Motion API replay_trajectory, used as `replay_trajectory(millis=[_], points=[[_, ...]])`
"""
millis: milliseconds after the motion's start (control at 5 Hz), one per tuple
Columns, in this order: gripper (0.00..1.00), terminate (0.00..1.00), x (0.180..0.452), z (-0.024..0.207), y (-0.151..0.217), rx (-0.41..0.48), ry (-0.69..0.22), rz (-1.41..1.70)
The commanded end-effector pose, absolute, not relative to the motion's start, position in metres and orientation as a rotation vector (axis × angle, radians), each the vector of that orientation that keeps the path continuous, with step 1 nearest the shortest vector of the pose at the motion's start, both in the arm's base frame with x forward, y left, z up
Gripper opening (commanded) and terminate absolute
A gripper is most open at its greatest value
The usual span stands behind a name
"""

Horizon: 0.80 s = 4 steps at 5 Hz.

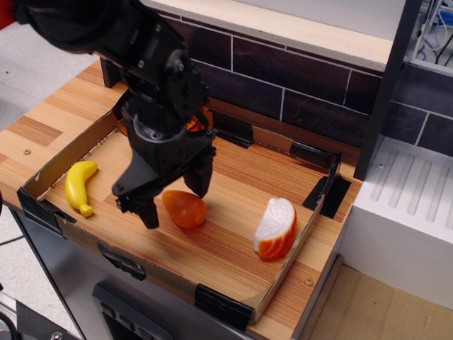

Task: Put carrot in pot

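Observation:
The carrot is a plump glossy orange toy lying on the wooden tray floor near the front middle. My gripper is open and low over it, one finger to the carrot's left front and the other behind it, straddling it without closing. The amber pot at the back left of the tray is almost wholly hidden behind my arm; only a sliver of orange rim shows.
A yellow banana lies at the tray's left. An orange-and-white striped slice lies at the right. The low cardboard tray wall rings the work area, with a dark brick wall behind and a white unit at the right.

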<state>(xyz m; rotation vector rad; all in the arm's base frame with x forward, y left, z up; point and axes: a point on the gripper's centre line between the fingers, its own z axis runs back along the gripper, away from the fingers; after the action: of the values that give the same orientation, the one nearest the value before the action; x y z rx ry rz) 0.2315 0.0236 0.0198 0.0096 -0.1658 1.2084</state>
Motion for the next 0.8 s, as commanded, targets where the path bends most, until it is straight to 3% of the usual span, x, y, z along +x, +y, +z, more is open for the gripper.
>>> replay_trajectory(millis=[0,400,600], points=[[1.00,0.00,0.240,0.014,0.015,0.035,-0.199,1.204],[1.00,0.00,0.241,0.001,0.016,0.082,-0.198,1.206],[0.00,0.00,0.242,0.002,0.018,0.082,-0.207,1.196]])
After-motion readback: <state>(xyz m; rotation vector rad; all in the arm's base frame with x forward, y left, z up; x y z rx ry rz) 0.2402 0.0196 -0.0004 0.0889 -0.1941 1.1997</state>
